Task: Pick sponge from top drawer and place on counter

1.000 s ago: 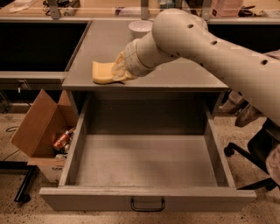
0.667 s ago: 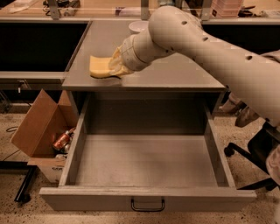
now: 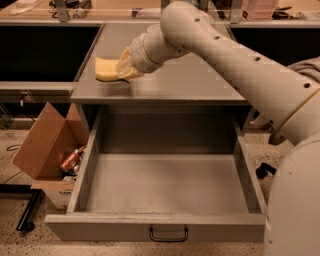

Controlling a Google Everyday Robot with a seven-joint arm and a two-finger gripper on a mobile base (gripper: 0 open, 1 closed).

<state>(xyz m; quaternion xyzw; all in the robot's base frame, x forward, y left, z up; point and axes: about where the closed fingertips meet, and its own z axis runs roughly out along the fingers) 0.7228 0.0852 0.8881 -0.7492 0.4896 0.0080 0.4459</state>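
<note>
The pale-yellow sponge (image 3: 106, 70) is at the left part of the grey counter (image 3: 200, 80), down at or just above its surface. My gripper (image 3: 122, 69) reaches in from the right and is opening at the sponge's right end. The top drawer (image 3: 165, 187) is pulled fully open below the counter, with nothing showing inside it. Its dark handle (image 3: 169, 235) is at the middle of the front panel.
An open cardboard box (image 3: 47, 150) with a can inside stands on the floor left of the drawer. A light wooden bench (image 3: 100, 10) with clutter runs behind the counter. My arm (image 3: 240, 65) crosses above the counter's right side.
My gripper has carried the sponge farther left over the counter.
</note>
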